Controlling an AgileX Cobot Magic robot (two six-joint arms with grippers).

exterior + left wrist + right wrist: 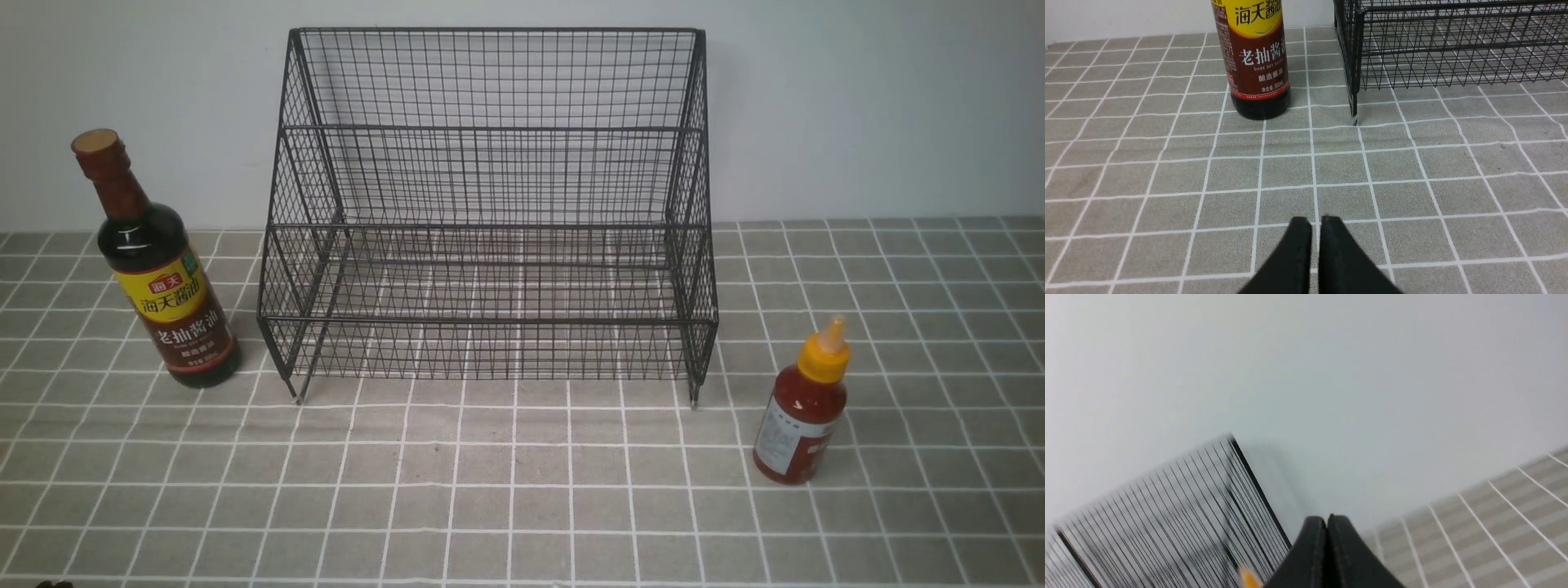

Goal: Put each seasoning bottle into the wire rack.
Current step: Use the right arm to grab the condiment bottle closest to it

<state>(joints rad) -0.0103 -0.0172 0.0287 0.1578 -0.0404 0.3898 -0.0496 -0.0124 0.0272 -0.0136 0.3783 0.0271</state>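
Left gripper (1315, 221) and right gripper (1327, 518) closed, empty (soy-sauce bottle (159, 273), red sauce bottle (804, 416) beside wire rack (490, 325)).

you're looking at a kitchen-style staged set-up. the tabletop (522, 490) carries a grey tile pattern with white grid lines and ends at a bare pale wall (882, 106). what makes it kitchen-like is the soy-sauce bottle (167, 282), the red sauce bottle (804, 416) and the black wire rack (490, 227) standing on it.
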